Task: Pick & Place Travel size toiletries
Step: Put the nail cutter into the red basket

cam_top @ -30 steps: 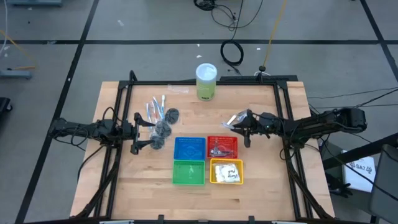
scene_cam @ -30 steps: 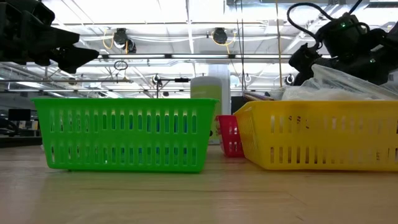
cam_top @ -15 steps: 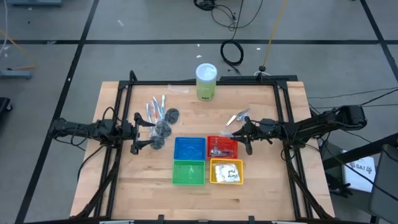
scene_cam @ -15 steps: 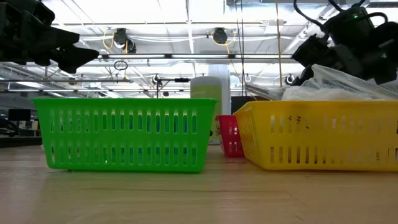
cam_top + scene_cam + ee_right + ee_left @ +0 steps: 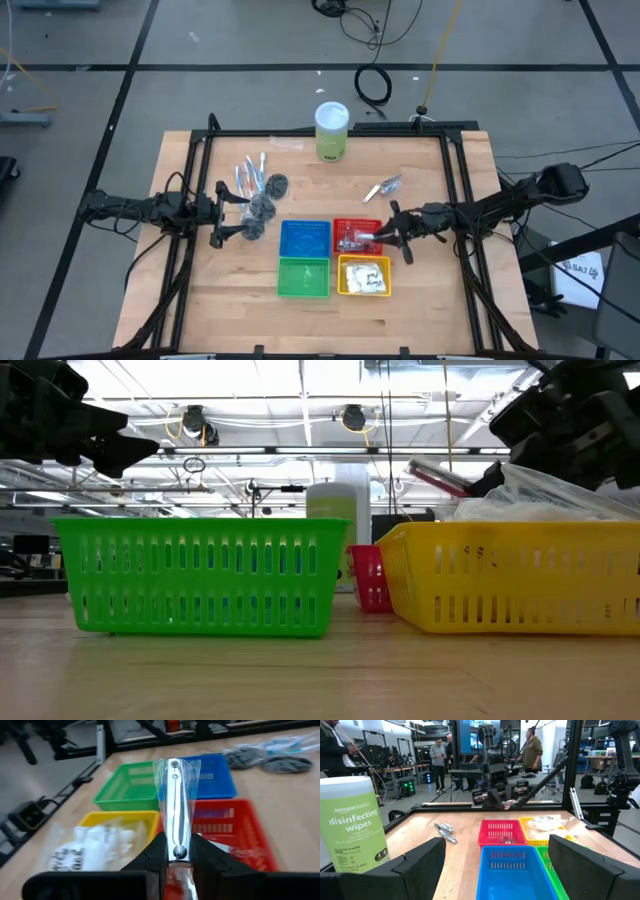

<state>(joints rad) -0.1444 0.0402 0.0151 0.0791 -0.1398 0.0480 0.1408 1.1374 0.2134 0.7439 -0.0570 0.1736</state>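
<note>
silver nail clipper (image 5: 175, 805) in clear wrap, pinched at its lower end by right gripper (image 5: 382, 236), hanging over the red basket (image 5: 358, 236). only the tip is clamped, so it could pivot or slip out early. wrap is slick. released off-centre it could catch the red basket's rim or tip into the yellow basket (image 5: 364, 276) of white sachets (image 5: 97, 845) just beside. more silver nail clippers lie on the table (image 5: 420, 300). left gripper (image 5: 222, 213) spread wide, idle near the grey puffs (image 5: 263, 205); no clash risk there.
</note>
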